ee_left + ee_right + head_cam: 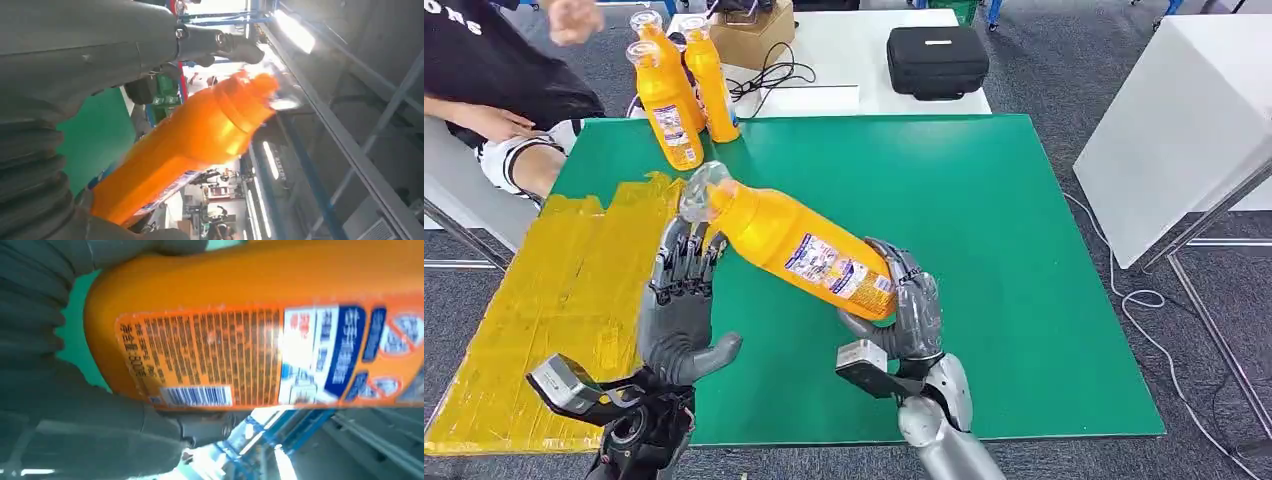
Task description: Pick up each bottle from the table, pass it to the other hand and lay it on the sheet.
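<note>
Green table (1024,250), right robot hand (904,305) gripping orange bottle (799,245) — barcode (197,396) in wrist view

One silver arm, one black arm, dark many-fingered hands.
The left hand (686,300) and right hand (909,305) are dark grey with thick grey thumbs; ribbed grey wrist covers; silver camera blocks; glossy silver right forearm, black left forearm.

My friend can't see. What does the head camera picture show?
The robot's right hand holds an orange bottle tilted above a green mat, its clear cap beside the open left hand. Three more orange bottles stand at the mat's far edge, and a yellow sheet lies left.
</note>
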`<act>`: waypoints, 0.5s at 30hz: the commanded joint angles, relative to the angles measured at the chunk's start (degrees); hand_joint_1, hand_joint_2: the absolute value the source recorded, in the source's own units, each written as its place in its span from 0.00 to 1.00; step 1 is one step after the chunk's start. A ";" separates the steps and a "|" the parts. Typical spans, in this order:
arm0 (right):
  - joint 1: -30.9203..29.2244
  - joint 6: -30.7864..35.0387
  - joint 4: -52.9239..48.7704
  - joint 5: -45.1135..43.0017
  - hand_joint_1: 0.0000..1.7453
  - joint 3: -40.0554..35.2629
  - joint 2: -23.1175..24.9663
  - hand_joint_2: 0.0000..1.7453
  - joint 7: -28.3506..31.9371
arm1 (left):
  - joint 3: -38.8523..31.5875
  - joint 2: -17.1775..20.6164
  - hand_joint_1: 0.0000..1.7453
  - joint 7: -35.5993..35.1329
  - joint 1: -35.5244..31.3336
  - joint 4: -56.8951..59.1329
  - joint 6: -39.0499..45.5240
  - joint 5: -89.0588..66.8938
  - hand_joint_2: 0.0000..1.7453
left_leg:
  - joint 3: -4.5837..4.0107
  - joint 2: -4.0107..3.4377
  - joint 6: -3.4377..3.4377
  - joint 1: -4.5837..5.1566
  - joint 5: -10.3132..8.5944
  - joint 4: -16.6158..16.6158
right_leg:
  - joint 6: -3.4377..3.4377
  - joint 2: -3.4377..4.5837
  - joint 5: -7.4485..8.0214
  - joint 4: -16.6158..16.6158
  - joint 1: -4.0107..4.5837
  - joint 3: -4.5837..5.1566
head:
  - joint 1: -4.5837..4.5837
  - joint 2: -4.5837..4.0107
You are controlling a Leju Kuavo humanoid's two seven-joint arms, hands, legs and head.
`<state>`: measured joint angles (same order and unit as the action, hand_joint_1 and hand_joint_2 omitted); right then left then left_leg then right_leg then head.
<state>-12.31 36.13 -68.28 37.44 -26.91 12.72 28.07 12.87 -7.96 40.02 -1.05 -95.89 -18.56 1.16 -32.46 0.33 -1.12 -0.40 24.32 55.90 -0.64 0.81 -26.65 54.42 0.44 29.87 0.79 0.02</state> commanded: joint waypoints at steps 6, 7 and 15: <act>-0.87 0.39 1.64 1.73 1.00 -5.29 -2.61 1.00 1.18 | 2.91 1.87 0.00 -0.11 -2.28 4.14 -0.61 0.03 1.00 | 0.32 0.08 0.02 -0.01 0.10 -0.07 | -0.11 -0.18 -0.10 -0.13 0.01 -0.38 | 0.00 0.00; -0.83 0.45 2.15 1.88 1.00 -5.23 -2.48 1.00 1.03 | 3.17 1.92 0.00 -0.13 -2.10 4.26 -0.72 0.01 1.00 | 0.21 0.07 0.01 0.00 0.05 -0.07 | -0.07 -0.14 -0.05 -0.10 0.00 -0.25 | 0.00 0.00; -1.14 0.16 4.16 5.29 1.00 -5.54 -2.14 1.00 -0.86 | 3.84 2.28 0.00 -1.25 -1.07 3.83 -0.94 0.30 1.00 | 0.17 0.02 0.01 0.01 0.03 -0.08 | -0.07 -0.09 -0.03 -0.10 -0.01 -0.19 | 0.00 0.00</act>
<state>-11.66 36.46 -68.15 39.96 -30.56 12.07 29.03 14.49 -7.43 39.89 -1.24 -94.62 -19.28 1.57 -32.46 0.33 -1.13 -0.40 24.32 55.90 -0.64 0.81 -26.65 54.41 0.44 29.87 0.79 0.02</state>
